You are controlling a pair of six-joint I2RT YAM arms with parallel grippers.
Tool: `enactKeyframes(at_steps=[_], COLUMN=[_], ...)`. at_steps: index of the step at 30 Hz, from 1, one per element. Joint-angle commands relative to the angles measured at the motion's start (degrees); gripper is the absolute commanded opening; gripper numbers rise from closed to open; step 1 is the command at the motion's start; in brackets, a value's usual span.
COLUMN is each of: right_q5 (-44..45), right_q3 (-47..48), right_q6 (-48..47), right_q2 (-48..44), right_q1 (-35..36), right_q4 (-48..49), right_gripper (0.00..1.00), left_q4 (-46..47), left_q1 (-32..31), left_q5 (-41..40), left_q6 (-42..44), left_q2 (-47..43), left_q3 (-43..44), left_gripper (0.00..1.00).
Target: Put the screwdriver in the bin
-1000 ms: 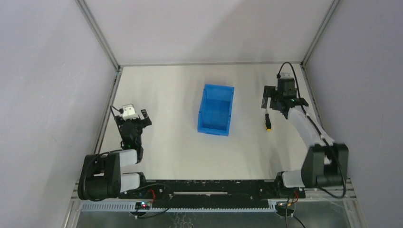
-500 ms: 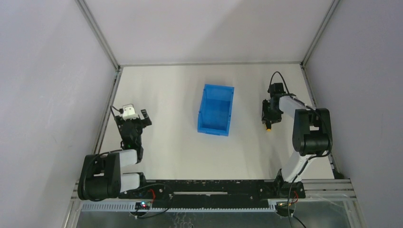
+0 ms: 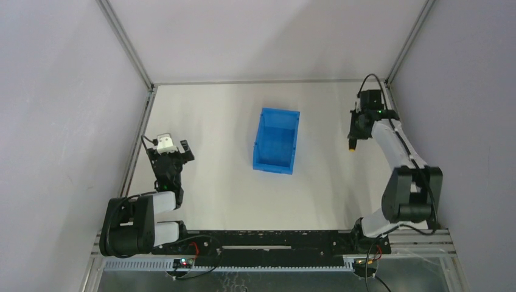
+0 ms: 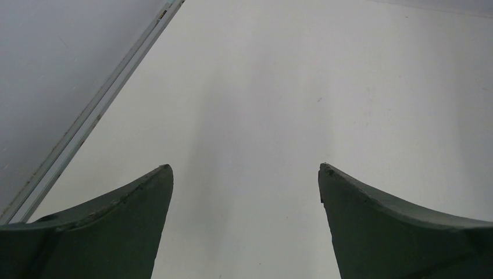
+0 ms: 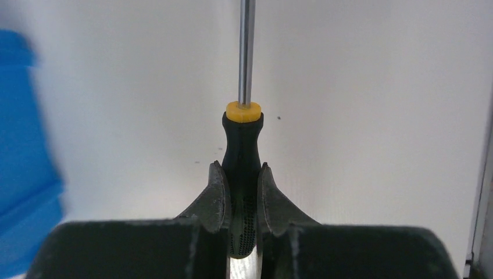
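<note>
The screwdriver (image 5: pixel 242 139) has a black handle, a yellow collar and a thin metal shaft that points away from the wrist camera. My right gripper (image 5: pixel 241 170) is shut on the handle. In the top view the right gripper (image 3: pixel 355 129) is at the far right of the table, and the screwdriver (image 3: pixel 352 145) shows its orange end below the fingers. The blue bin (image 3: pixel 280 112) stands mid-table to the left of it, apart, and its edge shows as the blurred bin (image 5: pixel 23 151) in the right wrist view. My left gripper (image 4: pixel 245 167) is open over bare table.
Grey enclosure walls with metal corner rails (image 3: pixel 128 42) close off the table on three sides. A rail (image 4: pixel 87 125) runs along the table edge left of the left gripper (image 3: pixel 173 149). White table lies between the bin and both arms.
The right gripper came down, shut on the screwdriver's handle and carried it up and toward the back right. The left arm and the bin have not moved.
</note>
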Motion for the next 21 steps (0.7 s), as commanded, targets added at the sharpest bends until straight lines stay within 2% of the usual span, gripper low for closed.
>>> enactKeyframes(at_steps=[1,5,10,17,21], right_q5=[-6.74,-18.08,-19.94,-13.82,-2.57], right_q3=[5.95,7.12,9.95,17.2,18.58], right_q6=[4.24,11.16,15.34,16.95,20.0], right_q2=[-9.69,-14.55,-16.82,-10.68,-6.51], right_q1=[-0.04,2.21,12.75,27.94,33.15], right_q4=[-4.87,-4.06,-1.53,-0.78,0.7], right_gripper=[0.05,0.04,0.05,0.06,0.07], left_q4=[3.87,3.87,3.83,3.87,3.87], left_q1=[-0.24,-0.22,-0.21,-0.2,-0.21], left_q5=[-0.42,-0.48,-0.46,-0.45,-0.4], left_q6=[1.03,1.04,1.03,1.05,1.03], left_q2=[-0.43,-0.38,-0.37,-0.42,-0.37], left_q3=[1.89,1.93,1.94,1.89,1.89], left_gripper=[1.0,1.0,1.0,1.0,1.0])
